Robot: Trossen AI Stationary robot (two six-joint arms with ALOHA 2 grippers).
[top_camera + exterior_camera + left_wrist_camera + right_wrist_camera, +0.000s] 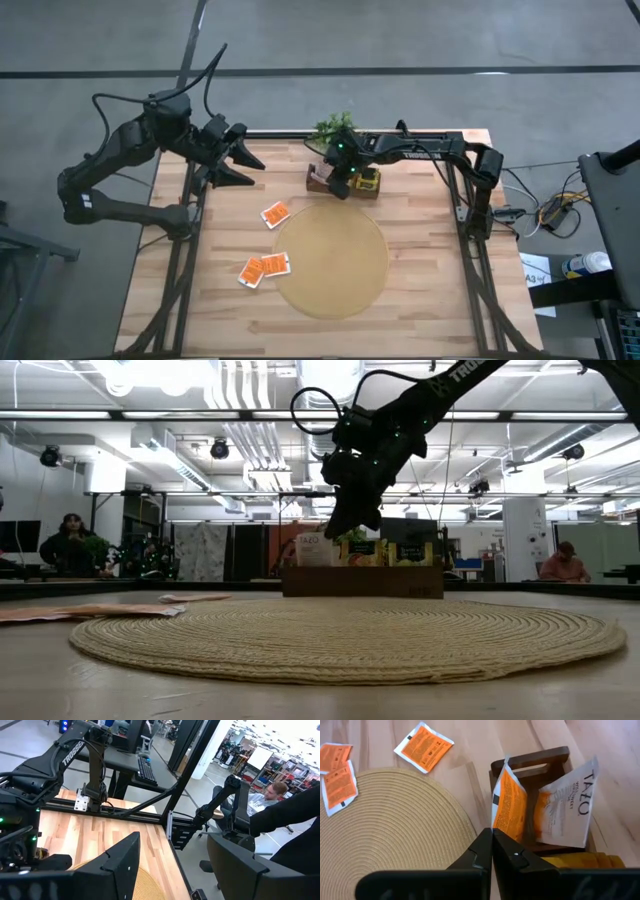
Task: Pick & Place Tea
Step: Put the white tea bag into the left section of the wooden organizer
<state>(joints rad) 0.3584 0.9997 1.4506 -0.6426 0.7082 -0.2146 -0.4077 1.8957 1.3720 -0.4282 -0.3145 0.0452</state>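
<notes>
Right pincer (492, 851) pinched shut on the orange packet (509, 805) upright in the wooden holder (530, 760) — needs opening now to let it go there

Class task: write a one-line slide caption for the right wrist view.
Shut right gripper pinches an orange tea packet standing in the wooden holder, beside the woven mat.

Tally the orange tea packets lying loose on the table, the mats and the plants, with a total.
Orange tea packets loose on the table: 3
Round woven mat: 1
Green plant: 1
Total: 5
</notes>
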